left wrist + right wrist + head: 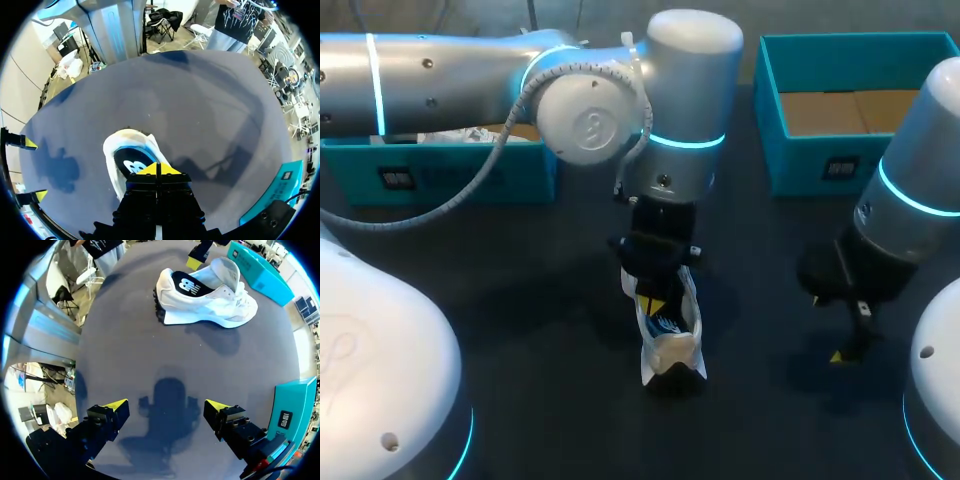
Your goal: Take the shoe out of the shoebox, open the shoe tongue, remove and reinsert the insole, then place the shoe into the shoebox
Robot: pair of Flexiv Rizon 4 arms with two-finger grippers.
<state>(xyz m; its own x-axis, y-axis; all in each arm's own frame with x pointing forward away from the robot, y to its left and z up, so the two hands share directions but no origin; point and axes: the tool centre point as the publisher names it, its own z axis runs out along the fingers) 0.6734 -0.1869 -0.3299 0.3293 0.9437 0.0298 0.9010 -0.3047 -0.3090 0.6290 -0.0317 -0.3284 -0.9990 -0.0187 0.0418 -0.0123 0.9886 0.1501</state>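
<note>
1. Head view: the white shoe (672,345) stands mid-table on the dark table (520,330), outside both boxes. The left arm (470,70) reaches over it, and the left jaws come down at the shoe's opening. The teal left shoebox (470,178) holds white paper (460,135). The teal right shoebox (800,160) shows a bare cardboard floor. Each box has a small dark label (397,179) on its near wall, too small to read. The right arm (910,200) is well apart from the shoe.
2. Left wrist view: the left jaws are narrow, with the yellow fingertips (147,170) pressed together at the edge of the dark insole (131,159). The insole carries a white logo. Whether the jaws pinch anything cannot be told.
3. Right wrist view: the right jaws are spread wide over bare table, with nothing between them. The shoe (200,305) is ahead, upright on its sole, with its tongue (227,267) raised.
</note>
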